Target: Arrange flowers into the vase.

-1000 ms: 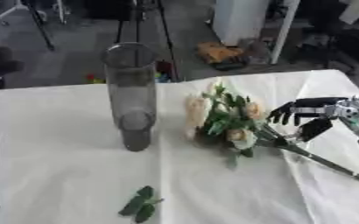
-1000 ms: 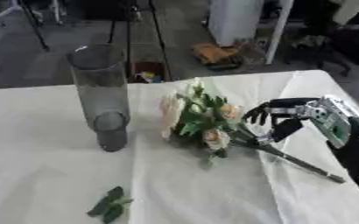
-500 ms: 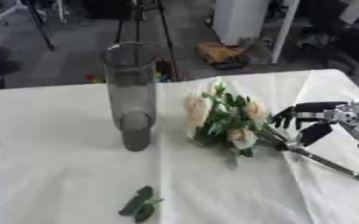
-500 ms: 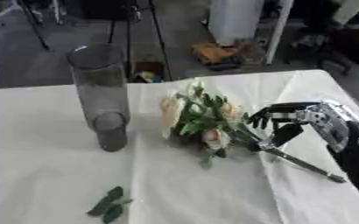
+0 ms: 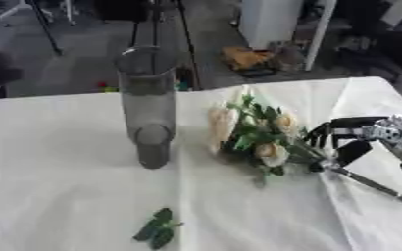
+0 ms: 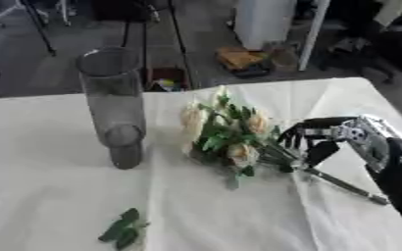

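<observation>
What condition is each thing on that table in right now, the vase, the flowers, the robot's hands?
vase: upright on the table, no flowers in it.
bouquet: lying on its side, blooms toward the vase, stems toward the right hand.
loose leaves: lying flat near the front edge.
right hand: fingers curled over the bouquet's stems.
white tablecloth: spread, slightly creased.

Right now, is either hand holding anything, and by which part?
The right hand curls around the stems of the bunch of cream flowers with green leaves lying on the white table; contact cannot be told. No left hand shows.
</observation>
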